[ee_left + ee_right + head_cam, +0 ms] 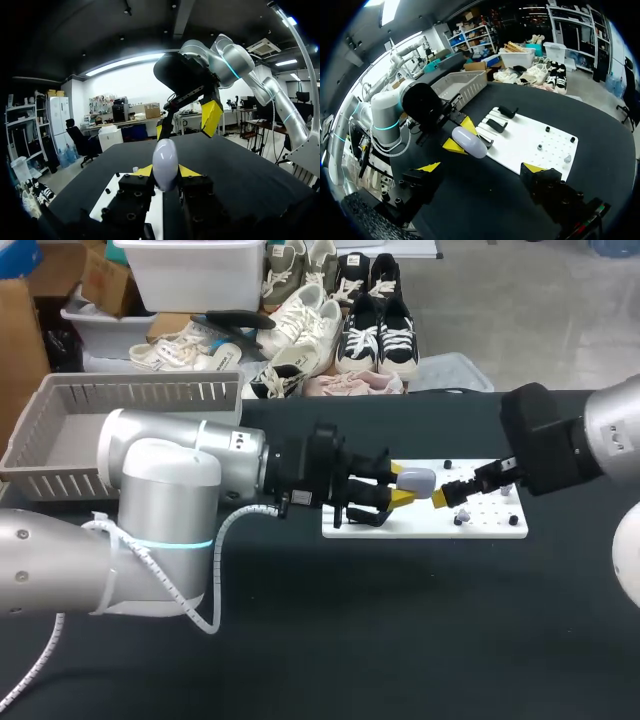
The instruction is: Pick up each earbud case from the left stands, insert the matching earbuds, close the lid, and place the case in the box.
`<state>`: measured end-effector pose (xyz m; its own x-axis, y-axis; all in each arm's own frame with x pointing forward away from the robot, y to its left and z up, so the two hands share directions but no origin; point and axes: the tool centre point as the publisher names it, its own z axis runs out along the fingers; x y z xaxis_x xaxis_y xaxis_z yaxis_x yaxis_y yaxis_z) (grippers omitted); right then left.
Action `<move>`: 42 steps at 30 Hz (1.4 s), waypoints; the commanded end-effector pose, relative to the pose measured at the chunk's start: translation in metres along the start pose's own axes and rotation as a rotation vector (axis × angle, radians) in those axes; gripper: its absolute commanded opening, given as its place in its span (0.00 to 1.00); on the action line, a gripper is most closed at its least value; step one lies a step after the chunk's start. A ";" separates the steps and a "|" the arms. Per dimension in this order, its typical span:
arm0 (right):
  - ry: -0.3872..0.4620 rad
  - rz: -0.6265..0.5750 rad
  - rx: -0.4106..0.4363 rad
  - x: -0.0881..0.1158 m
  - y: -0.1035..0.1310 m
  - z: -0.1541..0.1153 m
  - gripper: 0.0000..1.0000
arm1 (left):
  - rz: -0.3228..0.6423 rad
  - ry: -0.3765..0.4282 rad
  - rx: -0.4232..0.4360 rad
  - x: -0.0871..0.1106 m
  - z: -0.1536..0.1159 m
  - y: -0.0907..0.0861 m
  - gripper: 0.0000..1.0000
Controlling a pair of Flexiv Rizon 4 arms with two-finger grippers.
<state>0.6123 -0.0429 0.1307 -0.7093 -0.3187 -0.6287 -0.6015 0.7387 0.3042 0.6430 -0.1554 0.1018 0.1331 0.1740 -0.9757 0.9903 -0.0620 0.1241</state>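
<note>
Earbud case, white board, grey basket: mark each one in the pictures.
earbud case point(165, 160), left wrist view, middle of its rounded shell.
white board point(420, 527), head view, bare strip along its near edge.
grey basket point(140, 393), head view, slatted far wall.

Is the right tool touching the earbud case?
Apart. In the right wrist view the right tool stands open, and a clear gap shows between its yellow tips and the earbud case ahead.

The left gripper point(461, 135) pinches a pale earbud case point(470, 142) over the white board's point(530, 145) edge, facing the right gripper point(481, 167), spread wide.
</note>
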 end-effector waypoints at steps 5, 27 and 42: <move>0.041 0.013 0.072 -0.005 0.001 0.008 1.00 | 0.001 -0.002 -0.001 0.001 0.000 0.000 0.00; 0.075 0.031 0.089 -0.010 -0.005 0.022 1.00 | 0.001 -0.002 -0.001 0.001 0.000 0.000 0.00; 0.081 0.034 0.102 -0.011 -0.010 0.025 1.00 | 0.001 -0.002 -0.001 0.001 0.000 0.000 0.00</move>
<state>0.6360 -0.0345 0.1169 -0.7577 -0.3392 -0.5576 -0.5503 0.7912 0.2665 0.6430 -0.1554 0.1018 0.1331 0.1739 -0.9757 0.9903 -0.0618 0.1241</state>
